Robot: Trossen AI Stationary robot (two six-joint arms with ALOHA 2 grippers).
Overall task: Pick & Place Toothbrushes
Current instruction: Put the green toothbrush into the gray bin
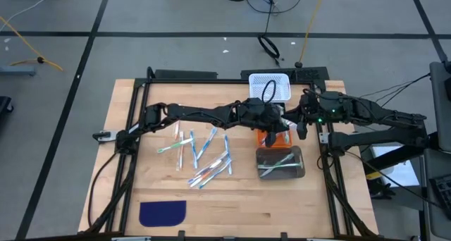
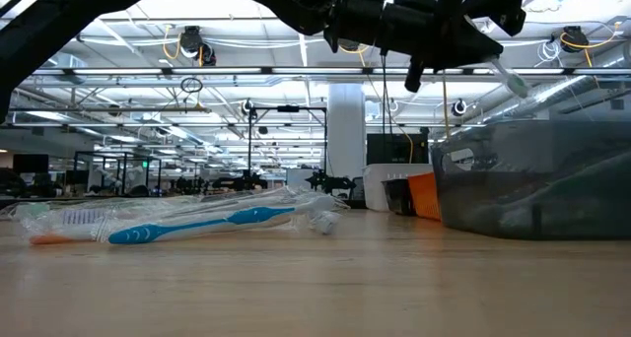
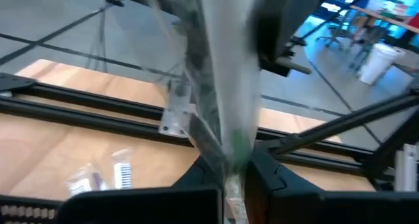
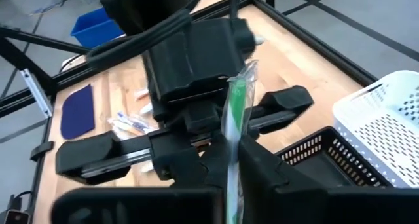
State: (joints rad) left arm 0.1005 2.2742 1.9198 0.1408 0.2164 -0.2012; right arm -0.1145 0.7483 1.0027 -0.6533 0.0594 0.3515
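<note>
Above the orange bin [image 1: 280,163], both my end effectors [image 4: 230,160] pinched one green-accented, clear-wrapped toothbrush [image 4: 234,112]; the handover needed one steady grip before the other released.

High view looks straight down on the whole table [image 1: 232,206]; low view sits at tabletop level, facing across into the room. Both wrist views are close-up along their own fingers. High and low share the toothbrushes [image 1: 201,156] and the dark bin [image 1: 280,163]

Toothbrushes [image 1: 201,156] scattered mid-table; bin [image 1: 280,163] right of them; cloth patch [image 1: 162,213] near front-left.
</note>
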